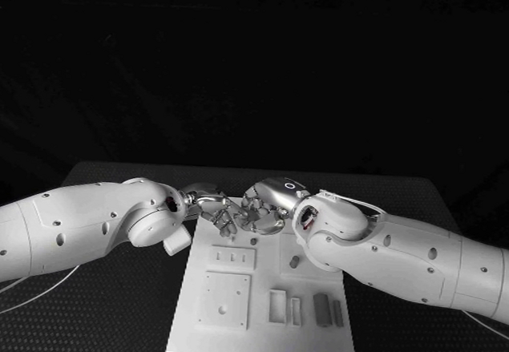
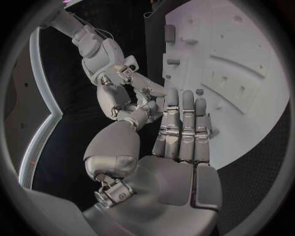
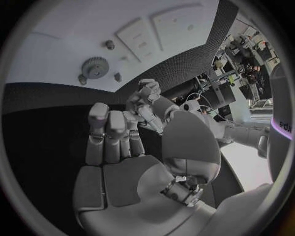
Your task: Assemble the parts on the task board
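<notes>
The white task board (image 1: 262, 337) lies lengthways in the middle of the table. My left hand (image 1: 212, 208) and right hand (image 1: 264, 209) meet over its far end. The left hand (image 2: 184, 132) has its fingers stretched out side by side above the board (image 2: 246, 73), and its palm is bare. The right hand (image 3: 117, 147) is curled over the board (image 3: 61, 39). Their thumbs touch where the hands meet, and I see no part in either hand. Grey parts (image 1: 320, 306) lie on the board's near right. A gear (image 3: 94, 66) and small pegs (image 3: 110, 44) sit near the far end.
Two square plates (image 1: 233, 257) (image 1: 224, 299) are set on the board's left half, and a grey piece (image 1: 296, 261) stands right of them. Both white forearms cross the table's sides. Black table surface surrounds the board.
</notes>
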Motion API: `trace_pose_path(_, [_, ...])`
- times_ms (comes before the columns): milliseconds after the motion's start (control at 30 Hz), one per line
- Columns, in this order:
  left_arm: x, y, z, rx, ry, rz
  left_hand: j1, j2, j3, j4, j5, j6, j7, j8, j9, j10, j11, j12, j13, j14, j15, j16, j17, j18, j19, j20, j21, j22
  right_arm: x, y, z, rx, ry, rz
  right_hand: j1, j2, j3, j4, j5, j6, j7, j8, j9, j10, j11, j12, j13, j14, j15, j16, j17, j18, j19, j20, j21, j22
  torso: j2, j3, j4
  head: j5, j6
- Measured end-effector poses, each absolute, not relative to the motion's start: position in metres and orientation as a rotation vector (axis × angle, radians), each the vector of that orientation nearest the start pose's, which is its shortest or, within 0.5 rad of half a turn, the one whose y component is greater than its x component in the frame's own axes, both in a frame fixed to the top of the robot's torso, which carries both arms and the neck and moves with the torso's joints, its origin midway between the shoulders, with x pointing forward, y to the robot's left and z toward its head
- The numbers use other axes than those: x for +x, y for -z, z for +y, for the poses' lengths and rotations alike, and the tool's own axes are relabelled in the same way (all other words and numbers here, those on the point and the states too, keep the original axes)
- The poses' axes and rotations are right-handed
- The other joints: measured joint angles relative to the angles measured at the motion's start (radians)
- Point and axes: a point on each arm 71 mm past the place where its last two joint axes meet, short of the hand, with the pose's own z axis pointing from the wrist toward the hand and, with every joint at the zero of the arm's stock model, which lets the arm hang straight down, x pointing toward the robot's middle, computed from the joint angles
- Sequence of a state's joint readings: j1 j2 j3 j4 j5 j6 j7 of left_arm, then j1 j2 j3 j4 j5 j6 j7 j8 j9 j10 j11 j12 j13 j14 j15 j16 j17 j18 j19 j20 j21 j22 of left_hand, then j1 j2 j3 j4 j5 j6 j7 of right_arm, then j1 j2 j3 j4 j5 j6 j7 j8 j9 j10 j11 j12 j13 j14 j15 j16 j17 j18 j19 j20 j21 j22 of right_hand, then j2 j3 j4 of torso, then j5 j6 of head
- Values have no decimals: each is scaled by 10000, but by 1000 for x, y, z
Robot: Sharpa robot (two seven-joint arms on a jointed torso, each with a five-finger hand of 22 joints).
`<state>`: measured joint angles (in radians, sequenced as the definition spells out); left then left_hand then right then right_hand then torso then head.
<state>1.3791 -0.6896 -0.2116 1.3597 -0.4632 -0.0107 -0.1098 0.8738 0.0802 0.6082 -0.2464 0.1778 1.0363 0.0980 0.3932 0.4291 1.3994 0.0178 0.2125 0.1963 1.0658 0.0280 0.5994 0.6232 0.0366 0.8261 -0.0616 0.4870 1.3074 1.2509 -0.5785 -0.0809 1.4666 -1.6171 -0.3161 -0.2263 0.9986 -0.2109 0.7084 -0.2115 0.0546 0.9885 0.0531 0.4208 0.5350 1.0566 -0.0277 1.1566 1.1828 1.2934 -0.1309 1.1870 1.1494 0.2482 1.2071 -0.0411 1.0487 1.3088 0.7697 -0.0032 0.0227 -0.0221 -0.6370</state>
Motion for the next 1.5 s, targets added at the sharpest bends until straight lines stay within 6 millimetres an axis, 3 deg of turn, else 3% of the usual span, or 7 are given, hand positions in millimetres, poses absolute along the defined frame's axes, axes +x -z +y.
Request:
trace_pose_path(233, [516,190,173,-5565,10668,21486,-132,-52,98,-98,517,45,28,87,197,195,-88,134,124,156,-84,148,42,-4,-6,-66,47,0,492,174,-91,-3232,-6560,15851,-454,-602,-542,311,-42,-724,600,-753,-189,-474,403,-461,-270,-390,321,-281,-56,-136,-368,-8,-298,-48,-4,0,0,8,-17])
trace_pose_path(367, [515,190,173,-5402,10518,21521,-156,-76,79,-135,555,52,21,89,296,250,-141,198,202,208,-136,206,66,-5,-26,-84,85,-1,495,174,-99,-2954,-6523,15810,-492,-670,-930,313,-42,-1253,669,-1154,-374,-742,635,-621,-385,-635,564,-387,-62,-167,-635,-8,-498,-86,-4,4,5,12,-29])
trace_pose_path(567, [516,191,174,-5185,10309,21513,-186,-105,105,-217,757,75,39,142,486,290,-180,303,360,285,-177,321,103,-7,9,-155,166,-1,500,176,-122,-2514,-6274,15704,-428,-734,-1054,350,-42,-1313,726,-1209,-420,-794,687,-628,-430,-689,617,-388,-62,-182,-645,-1,-543,-85,-4,9,8,14,-35])
trace_pose_path(767, [518,191,177,-4919,9877,21350,-217,-465,91,-291,2488,269,19,303,880,608,-362,645,791,663,-380,596,264,-142,158,-375,394,-1,510,177,-156,-1842,-5813,15516,-319,-732,-1081,377,-42,-1343,723,-1209,-444,-794,687,-628,-476,-720,650,-388,-62,-191,-647,1,-585,-96,-4,11,8,45,-54])
trace_pose_path(933, [519,191,178,-4409,9232,21285,-218,-652,52,-329,3346,377,17,319,1107,679,-419,813,1089,797,-513,712,399,-142,225,-441,549,-1,522,170,-186,-767,-5705,15193,-188,-680,-1060,452,-39,-1378,757,-1209,-465,-794,687,-627,-529,-722,651,-388,-81,-234,-649,3,-585,-104,-3,13,3,81,-86])
trace_pose_path(1267, [518,194,170,-2996,7561,21496,-213,-726,44,-328,3795,502,34,319,1367,703,-505,1071,1510,1034,-615,820,518,-140,322,-457,807,7,542,136,-221,987,-6115,14422,-58,-707,-1111,547,308,-1431,805,-1208,-547,-801,695,-580,-640,-722,653,-439,-118,-243,-680,36,-661,-104,-2,16,-12,78,-219])
trace_pose_path(1500, [520,198,158,-2265,6716,21594,-214,-727,3,-337,4117,554,54,317,1582,706,-514,1310,1843,1175,-675,860,573,-140,409,-473,976,6,562,130,-243,2498,-6566,14230,35,-562,-1431,357,853,-1662,1052,-1208,-644,-1526,833,-1132,-1211,-1613,790,-1354,-640,-323,-1741,419,-1565,-289,-34,30,-2,61,-402])
